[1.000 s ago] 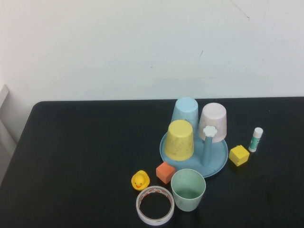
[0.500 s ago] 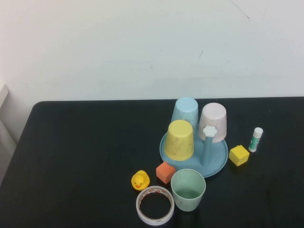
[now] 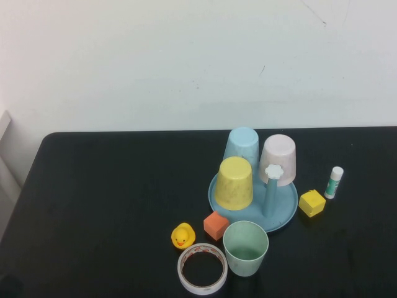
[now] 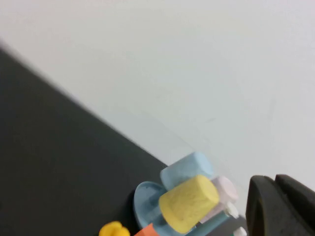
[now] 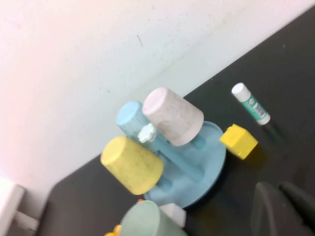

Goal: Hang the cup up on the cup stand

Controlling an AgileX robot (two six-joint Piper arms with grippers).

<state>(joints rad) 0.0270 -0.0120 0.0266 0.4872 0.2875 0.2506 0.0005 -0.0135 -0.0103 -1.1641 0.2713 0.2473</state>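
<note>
Black tabletop (image 3: 99,186): green cup (image 3: 245,248) stands upright beside cup stand (image 3: 282,214), whose one peg (image 3: 273,186) is free. My left claw (image 4: 283,206) and right claw (image 5: 285,211) wait clenched, empty.

A yellow cup (image 3: 234,183), a light blue cup (image 3: 242,148) and a pink cup (image 3: 278,159) are sitting upside down. A rubber duck (image 3: 183,236), an orange block (image 3: 216,225), a tape roll (image 3: 202,268), a yellow block (image 3: 312,203) and a glue stick (image 3: 334,182) are lying on the black table (image 3: 105,192)

The cup (image 3: 245,248) is flanked by the tape roll (image 3: 202,268), orange block (image 3: 216,225) and cup stand (image 3: 282,214); open table (image 3: 99,198) is left on the robot's left side.
</note>
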